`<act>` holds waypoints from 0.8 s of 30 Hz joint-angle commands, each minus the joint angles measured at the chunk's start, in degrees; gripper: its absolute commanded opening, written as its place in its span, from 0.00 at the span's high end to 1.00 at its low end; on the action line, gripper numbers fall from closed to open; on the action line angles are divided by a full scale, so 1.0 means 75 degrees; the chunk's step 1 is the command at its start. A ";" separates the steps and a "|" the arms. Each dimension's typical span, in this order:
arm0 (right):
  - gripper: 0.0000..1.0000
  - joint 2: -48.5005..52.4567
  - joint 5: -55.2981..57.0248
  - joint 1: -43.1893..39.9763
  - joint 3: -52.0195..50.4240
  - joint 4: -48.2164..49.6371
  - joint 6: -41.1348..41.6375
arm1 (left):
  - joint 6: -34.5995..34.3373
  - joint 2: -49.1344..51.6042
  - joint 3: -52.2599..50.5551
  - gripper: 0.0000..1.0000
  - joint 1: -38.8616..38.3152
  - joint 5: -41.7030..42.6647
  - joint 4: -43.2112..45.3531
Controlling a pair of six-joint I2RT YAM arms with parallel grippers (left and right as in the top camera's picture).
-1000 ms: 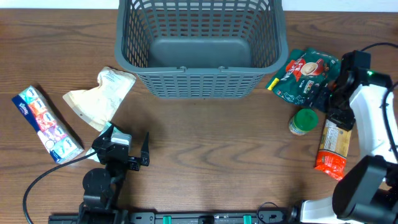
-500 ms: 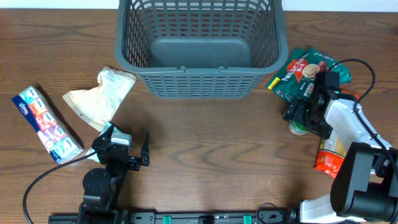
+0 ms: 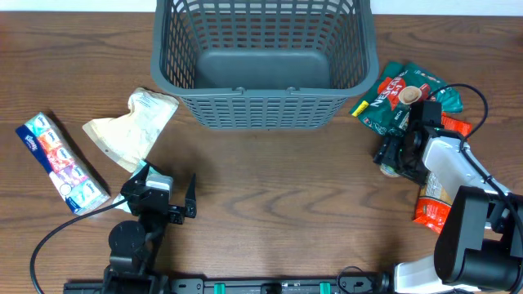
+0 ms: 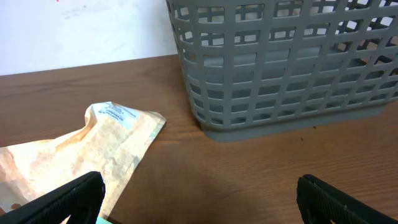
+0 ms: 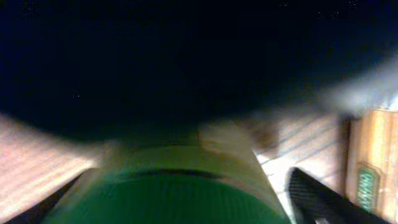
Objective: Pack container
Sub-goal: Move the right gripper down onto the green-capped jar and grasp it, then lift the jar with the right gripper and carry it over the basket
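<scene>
The container is a large dark grey lattice basket at the back centre, with nothing inside; it also shows in the left wrist view. My right gripper is low over a small jar with a green lid, its fingers either side of it. In the right wrist view the green lid fills the space between the fingers, with a gap at the right finger. My left gripper is open and holds nothing, near the front left.
A beige pouch lies left of the basket, also in the left wrist view. A blue tissue pack lies at the far left. A green and red coffee pouch and an orange packet lie on the right.
My right gripper has moved left and down from beside the coffee pouch onto the green-lidded jar. The left arm has not moved.
</scene>
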 commanded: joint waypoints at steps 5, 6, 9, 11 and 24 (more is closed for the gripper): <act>0.50 0.0055 -0.0076 0.0087 -0.0175 -0.0064 0.0023 | -0.0044 0.0009 -0.0137 0.01 -0.0026 0.0087 -0.0166; 0.55 0.0055 -0.0076 0.0085 -0.0175 -0.0070 0.0023 | -0.0044 0.0009 -0.0137 0.01 -0.0026 0.0085 -0.0166; 0.73 0.0055 -0.0076 0.0085 -0.0175 -0.0093 0.0023 | -0.0044 0.0009 -0.0137 0.02 -0.0026 0.0085 -0.0166; 0.78 0.0052 -0.0076 0.0085 -0.0172 -0.0134 0.0023 | -0.0044 0.0009 -0.0137 0.01 -0.0026 0.0085 -0.0166; 0.99 -0.0522 -0.0073 0.0085 0.0431 -0.1064 0.0020 | -0.0044 0.0009 -0.0137 0.02 -0.0026 0.0085 -0.0166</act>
